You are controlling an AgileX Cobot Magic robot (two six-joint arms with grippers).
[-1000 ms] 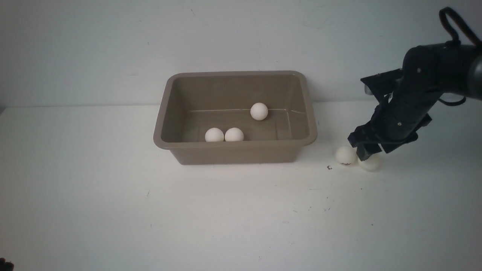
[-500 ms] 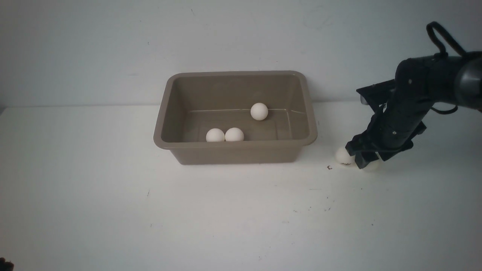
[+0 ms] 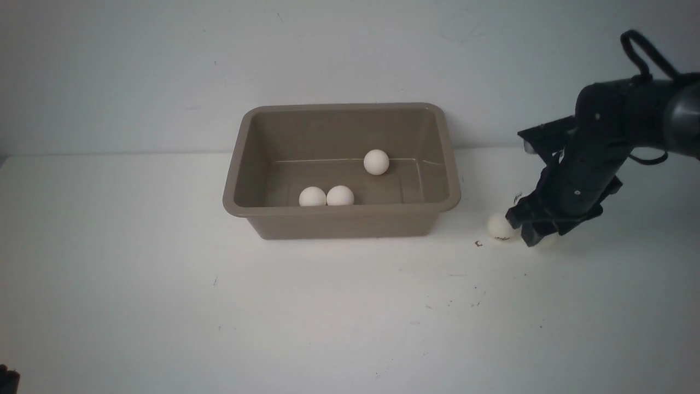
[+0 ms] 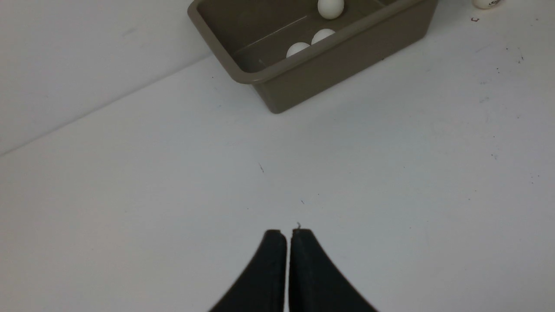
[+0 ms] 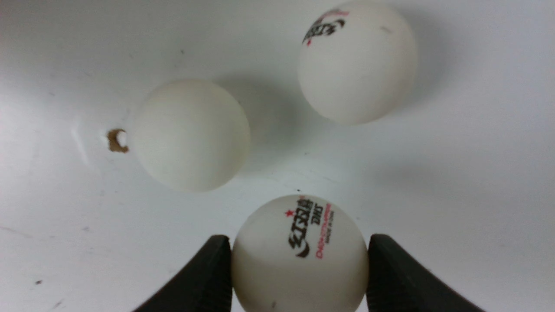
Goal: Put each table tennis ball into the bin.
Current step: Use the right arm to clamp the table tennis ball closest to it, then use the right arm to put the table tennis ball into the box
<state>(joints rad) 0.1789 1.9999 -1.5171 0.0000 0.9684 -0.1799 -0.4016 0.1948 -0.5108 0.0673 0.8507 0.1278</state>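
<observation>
pinching one printed ball (image 5: 299, 260) with the right gripper (image 5: 298, 240): one finger against each side, near its widest part. looks like contact on both sides, can't tell how firm. the ball is just lifted off the table (image 3: 164, 301), off the right end of the bin (image 3: 339, 224) and apart from it.

risks as i see them:
- smooth sphere, narrow pads. if the pinch is off the equator it squirts out forward, straight at the neighbours.
- neighbours: plain ball (image 5: 190, 134) and second printed ball (image 5: 357, 63) lie just beyond the fingertips, apart from the pinched one and from each other. any nudge on the lift and they roll on a flat table, maybe out of easy reach.
- small brown chip (image 5: 116, 141) is touching or just beside the plain ball, can't tell which. it might snag that ball or deflect it.
- carry to the bin: a weak grip plus a quick swing means a drop short of the rim, and it bounces.
- release too high over the bin: it can hop back out, or knock the balls inside. front pair (image 3: 340, 195) touch each other by the near wall, back ball (image 3: 376, 162) is by the far wall.

left gripper (image 4: 288, 242) is fully closed on nothing, high over the table and well short of the bin. i expect no conflict from it.
</observation>
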